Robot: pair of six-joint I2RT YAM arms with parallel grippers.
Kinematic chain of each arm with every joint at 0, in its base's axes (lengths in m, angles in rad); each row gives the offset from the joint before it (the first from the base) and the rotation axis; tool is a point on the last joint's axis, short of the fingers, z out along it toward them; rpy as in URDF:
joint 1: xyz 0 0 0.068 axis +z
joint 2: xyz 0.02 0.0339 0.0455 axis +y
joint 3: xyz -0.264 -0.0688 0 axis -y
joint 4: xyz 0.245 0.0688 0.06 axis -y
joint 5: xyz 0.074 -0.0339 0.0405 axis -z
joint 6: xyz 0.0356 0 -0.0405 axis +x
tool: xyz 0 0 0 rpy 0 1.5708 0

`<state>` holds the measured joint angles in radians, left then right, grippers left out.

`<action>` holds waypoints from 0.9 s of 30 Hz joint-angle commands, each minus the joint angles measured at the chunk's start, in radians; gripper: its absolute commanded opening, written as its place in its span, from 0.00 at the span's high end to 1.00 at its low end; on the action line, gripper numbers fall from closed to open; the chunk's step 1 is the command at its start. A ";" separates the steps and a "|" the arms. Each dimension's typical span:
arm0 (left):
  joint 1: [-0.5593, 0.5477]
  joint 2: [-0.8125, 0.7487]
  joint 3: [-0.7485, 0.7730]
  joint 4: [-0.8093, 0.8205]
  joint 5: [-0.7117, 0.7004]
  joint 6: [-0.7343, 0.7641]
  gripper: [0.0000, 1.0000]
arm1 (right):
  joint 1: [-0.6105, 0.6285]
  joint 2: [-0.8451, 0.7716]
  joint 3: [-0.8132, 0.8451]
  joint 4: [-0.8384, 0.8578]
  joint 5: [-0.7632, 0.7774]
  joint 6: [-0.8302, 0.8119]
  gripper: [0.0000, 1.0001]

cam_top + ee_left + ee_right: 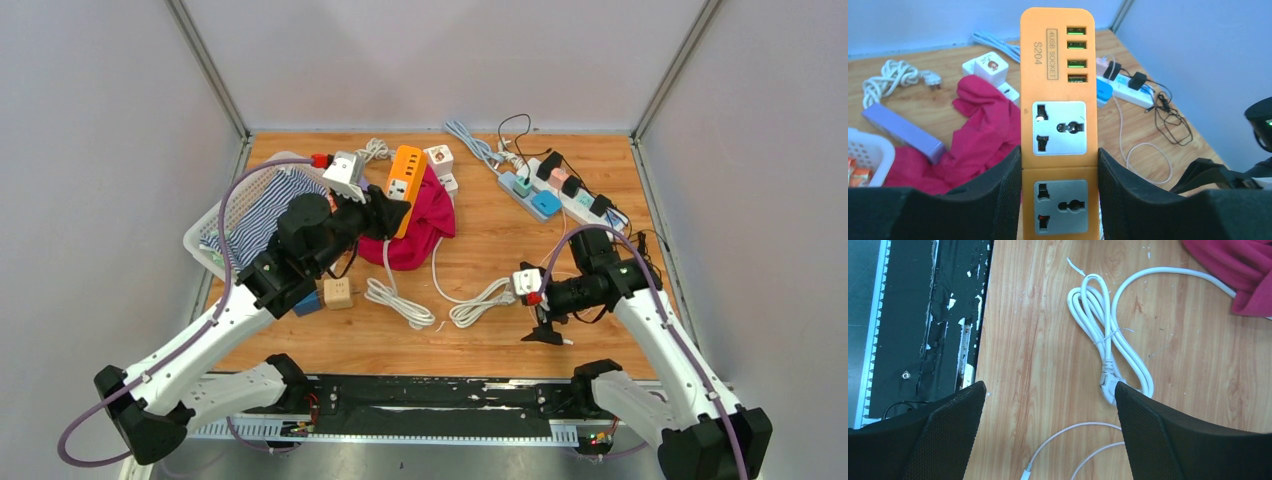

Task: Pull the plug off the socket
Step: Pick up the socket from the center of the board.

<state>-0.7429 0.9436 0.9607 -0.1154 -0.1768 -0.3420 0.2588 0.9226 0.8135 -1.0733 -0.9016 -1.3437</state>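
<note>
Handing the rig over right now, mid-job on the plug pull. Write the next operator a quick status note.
Left tool: shut on the orange power strip, gripping both its long sides, over the pink cloth.
Right tool: open, empty, over the table by the white cable bundle; its plug lies loose on the wood.
Done: both outlets seen from the left wrist are empty, so the plug looks out.
Left: probably just set the strip down and let go.
</note>
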 commanded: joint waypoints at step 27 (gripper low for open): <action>-0.274 0.264 0.096 0.309 0.019 -0.163 1.00 | -0.350 -0.151 -0.036 0.965 -0.560 1.299 0.00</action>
<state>-0.9882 1.1728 1.0191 0.0681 -0.1463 -0.5060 -0.0528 0.8173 0.8864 -0.6365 -1.4757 -0.6453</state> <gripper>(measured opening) 0.491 0.997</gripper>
